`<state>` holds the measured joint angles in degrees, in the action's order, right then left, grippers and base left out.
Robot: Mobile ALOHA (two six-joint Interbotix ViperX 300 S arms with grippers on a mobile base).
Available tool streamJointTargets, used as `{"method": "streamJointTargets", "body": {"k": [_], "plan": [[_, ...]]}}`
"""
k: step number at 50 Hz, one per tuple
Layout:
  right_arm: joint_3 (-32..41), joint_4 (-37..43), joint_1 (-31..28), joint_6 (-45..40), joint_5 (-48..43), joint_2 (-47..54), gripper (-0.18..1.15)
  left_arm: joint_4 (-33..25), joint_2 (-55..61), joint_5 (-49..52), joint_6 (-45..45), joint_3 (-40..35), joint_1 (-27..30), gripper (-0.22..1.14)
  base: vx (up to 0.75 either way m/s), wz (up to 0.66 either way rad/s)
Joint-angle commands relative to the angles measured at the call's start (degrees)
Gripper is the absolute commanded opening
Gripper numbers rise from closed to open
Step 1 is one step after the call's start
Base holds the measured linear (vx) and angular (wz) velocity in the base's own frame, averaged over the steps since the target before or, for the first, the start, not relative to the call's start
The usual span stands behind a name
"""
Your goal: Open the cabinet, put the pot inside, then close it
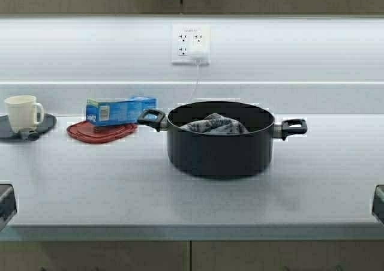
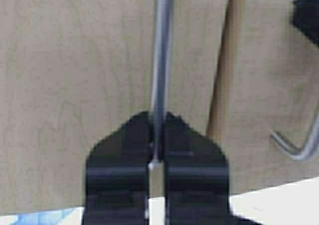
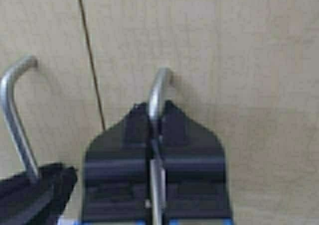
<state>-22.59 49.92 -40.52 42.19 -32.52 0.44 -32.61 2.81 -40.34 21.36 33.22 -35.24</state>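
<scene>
While both doors start to swing open, left gripper [image 2: 157, 135] clenched on 1 slim metal bar handle [image 2: 161, 46] of the tan wood-grain cabinet [image 2: 75, 85], right gripper [image 3: 155, 120] on the other handle [image 3: 158, 93]. Well below both, wide black pot [image 1: 221, 140] on the grey counter [image 1: 90, 187]; probably heavy, rigid, best gripped by 2 side handles.

Around the one black pot [image 1: 220, 140] on the counter are one grey cloth [image 1: 215, 125] inside it, one cream mug [image 1: 23, 112], one blue box [image 1: 120, 110] and one red mat [image 1: 101, 131] to its left, and one wall outlet [image 1: 191, 44] behind it.
</scene>
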Motion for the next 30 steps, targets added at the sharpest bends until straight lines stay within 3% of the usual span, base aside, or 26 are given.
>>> {"method": "streamJointTargets", "body": {"k": [1, 20, 30], "plan": [[-4.31, 0.35, 0.44, -0.18, 7.21, -9.14, 0.07, 0.53, -8.53, 4.22, -0.70, 3.08, -0.44, 0.03, 0.01, 0.01], [-17.31, -2.99, 2.37, 0.70, 20.65, -26.10, 0.07, 4.04, -26.46, 21.88, 0.70, 10.37, 0.26, 0.03, -0.03, 0.00], [-20.48, -5.01, 7.91, 0.62, 28.56, -31.73, 0.07, 4.22, -34.72, 29.18, 1.32, 15.03, 6.42, 0.03, -0.12, -0.02]]}}
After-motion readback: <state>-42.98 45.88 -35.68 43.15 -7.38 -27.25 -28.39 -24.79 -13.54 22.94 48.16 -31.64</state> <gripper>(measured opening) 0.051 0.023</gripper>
